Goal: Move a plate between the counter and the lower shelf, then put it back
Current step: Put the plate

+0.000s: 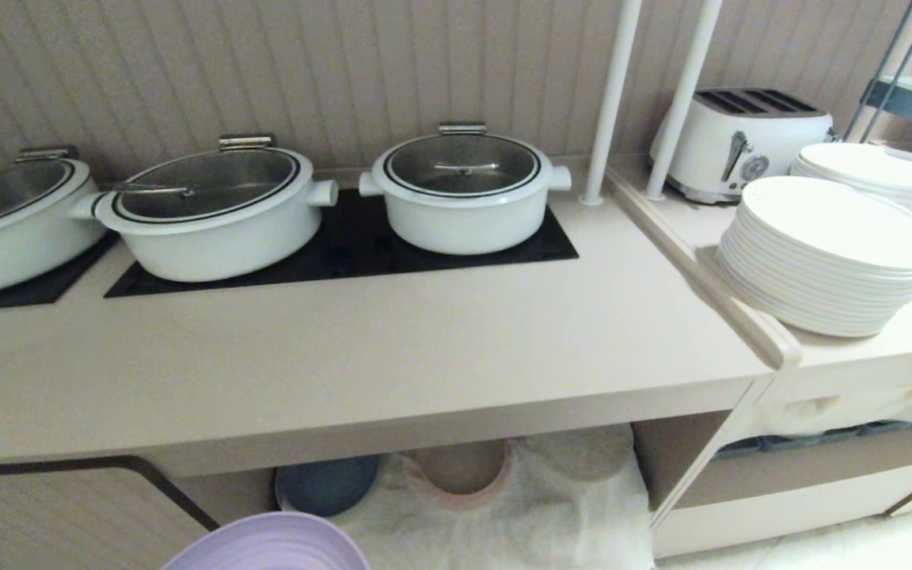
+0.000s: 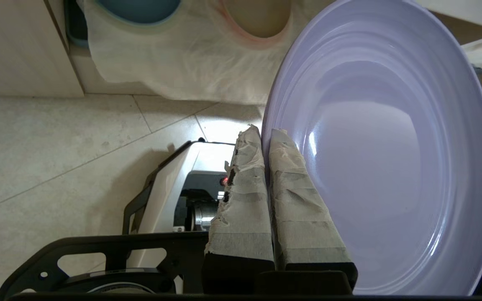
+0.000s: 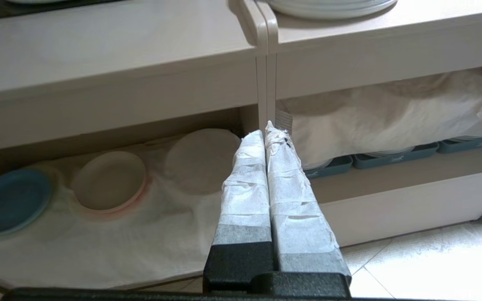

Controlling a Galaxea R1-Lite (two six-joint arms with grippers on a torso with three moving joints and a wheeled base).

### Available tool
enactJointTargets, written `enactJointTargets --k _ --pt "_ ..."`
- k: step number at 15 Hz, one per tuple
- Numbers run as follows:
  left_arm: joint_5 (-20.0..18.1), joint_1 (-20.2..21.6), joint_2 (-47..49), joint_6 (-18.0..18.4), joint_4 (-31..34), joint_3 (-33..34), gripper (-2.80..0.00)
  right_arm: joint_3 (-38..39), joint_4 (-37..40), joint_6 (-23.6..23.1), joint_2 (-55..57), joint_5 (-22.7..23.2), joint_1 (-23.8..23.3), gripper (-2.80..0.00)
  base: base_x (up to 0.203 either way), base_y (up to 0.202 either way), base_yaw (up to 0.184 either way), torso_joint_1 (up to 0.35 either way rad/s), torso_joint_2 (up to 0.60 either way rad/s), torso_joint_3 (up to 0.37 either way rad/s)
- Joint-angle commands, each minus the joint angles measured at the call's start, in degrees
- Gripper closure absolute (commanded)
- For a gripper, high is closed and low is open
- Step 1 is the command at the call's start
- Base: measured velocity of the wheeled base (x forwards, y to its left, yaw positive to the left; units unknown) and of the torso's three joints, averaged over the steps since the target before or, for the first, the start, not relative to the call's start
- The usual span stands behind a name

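Note:
My left gripper (image 2: 265, 133) is shut on the rim of the lavender plate (image 2: 387, 159), one taped finger on each face of the rim. The plate is off any surface, in front of the lower shelf (image 2: 174, 67), over the floor. In the head view only its top edge shows, the plate (image 1: 270, 545) peeking in at the bottom below the counter (image 1: 393, 348). The lower shelf (image 1: 535, 507) with its cream cloth lies under the counter. My right gripper (image 3: 265, 133) is shut and empty, held low in front of the shelf (image 3: 98, 246).
Three white pots (image 1: 464, 190) stand on black hob panels (image 1: 345, 245). Stacked white plates (image 1: 828, 253) and a toaster (image 1: 741, 138) sit on the right section. A blue plate (image 1: 329, 483) and a beige-pink plate (image 1: 460, 467) lie on the shelf cloth. Grey-blue trays (image 3: 375, 161) fill the right cubby.

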Motion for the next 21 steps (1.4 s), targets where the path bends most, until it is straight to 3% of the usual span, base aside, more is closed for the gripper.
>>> enactJointTargets --k 1,12,21 --pt "0.0 0.0 0.0 -0.2 0.1 -0.1 0.0 0.0 0.0 0.0 0.1 0.0 0.0 0.0 0.0 0.0 0.0 0.155 -0.34 -0.17" --pt "-0.1 -0.5 5.2 -0.1 -0.3 -3.2 0.0 0.0 0.0 0.0 0.1 0.0 0.0 0.0 0.0 0.0 0.0 0.006 -0.01 -0.006" --pt "-2.4 -0.5 17.6 -0.2 -0.7 -14.2 0.0 0.0 0.0 0.0 0.0 0.0 0.0 0.0 0.0 0.0 0.0 0.0 0.0 0.0"
